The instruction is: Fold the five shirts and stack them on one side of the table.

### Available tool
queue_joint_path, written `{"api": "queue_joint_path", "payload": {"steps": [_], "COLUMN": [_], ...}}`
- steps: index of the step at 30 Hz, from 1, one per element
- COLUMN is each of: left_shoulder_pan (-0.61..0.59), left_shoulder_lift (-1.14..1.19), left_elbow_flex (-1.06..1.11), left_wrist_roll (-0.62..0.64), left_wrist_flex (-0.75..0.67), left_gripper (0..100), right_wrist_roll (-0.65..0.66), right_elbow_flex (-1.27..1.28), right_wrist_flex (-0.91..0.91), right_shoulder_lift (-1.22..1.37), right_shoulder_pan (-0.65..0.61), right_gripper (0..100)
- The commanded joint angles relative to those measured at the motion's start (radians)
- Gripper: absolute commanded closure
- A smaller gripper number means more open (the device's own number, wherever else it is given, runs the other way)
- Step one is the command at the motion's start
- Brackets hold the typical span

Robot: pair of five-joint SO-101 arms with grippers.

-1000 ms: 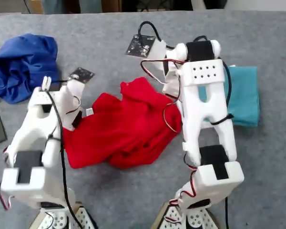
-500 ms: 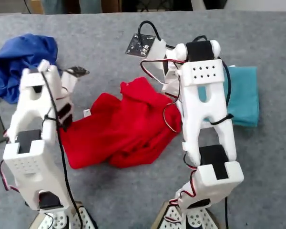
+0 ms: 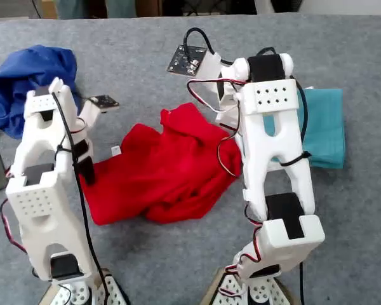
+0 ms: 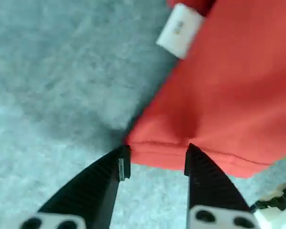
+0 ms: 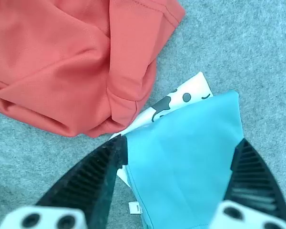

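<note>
The crumpled red fabric shirt [image 3: 165, 171] lies in a loose, unfolded heap in the middle of the grey felt surface [image 3: 355, 57], between your two arms. A small white tag [image 4: 179, 29] shows at its edge nearest the left arm. Your left gripper [image 4: 157, 155] sits low over that side of the shirt. Its jaws are released and straddle a stitched hem, one tip at the hem's corner and the other against the red cloth. Nothing is pinched yet. Your right gripper [image 5: 180, 144] hangs over the folded teal shirt [image 5: 190, 157], jaws spread wide and holding nothing. That teal shirt lies on the right side of the surface, just beside the red one. It rests on a white patterned shirt [image 5: 181, 98] whose corner pokes out and meets the red cloth. A crumpled blue shirt [image 3: 25, 82] waits at the far left, well apart from the pile.

I judge that two shirts are stacked and that the step in hand is taking hold of the red one to spread it. The next move calls for you to clench the left jaws on the hem. Then bring the right arm across to a matching edge, so the pair can pull the cloth flat before folding.
</note>
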Motion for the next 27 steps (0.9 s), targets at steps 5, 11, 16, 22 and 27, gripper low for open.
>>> {"api": "queue_joint_path", "payload": {"steps": [5, 11, 16, 22, 27], "left_shoulder_pan": [-0.012, -0.036, -0.114, -0.225, -0.292], "left_shoulder_lift": [0.080, 0.063, -0.077, -0.272, -0.410], "left_elbow_flex": [-0.084, -0.203, -0.444, -0.776, -0.908], "left_wrist_roll": [0.054, 0.218, 0.350, 0.528, 0.575], "left_wrist_flex": [-0.025, -0.005, 0.104, 0.169, 0.169], "left_gripper": [87, 98, 97, 97, 97], "right_wrist_roll": [0.011, 0.011, 0.006, -0.100, -0.157], "right_elbow_flex": [-0.008, -0.008, -0.061, -0.137, -0.160], "right_wrist_flex": [-0.017, -0.017, -0.012, -0.017, -0.018], "right_shoulder_lift": [-0.008, -0.015, -0.012, -0.010, -0.010], "right_shoulder_pan": [0.012, 0.012, 0.028, 0.052, 0.041], "right_gripper": [64.9, 64.9, 64.9, 64.9, 64.9]}}
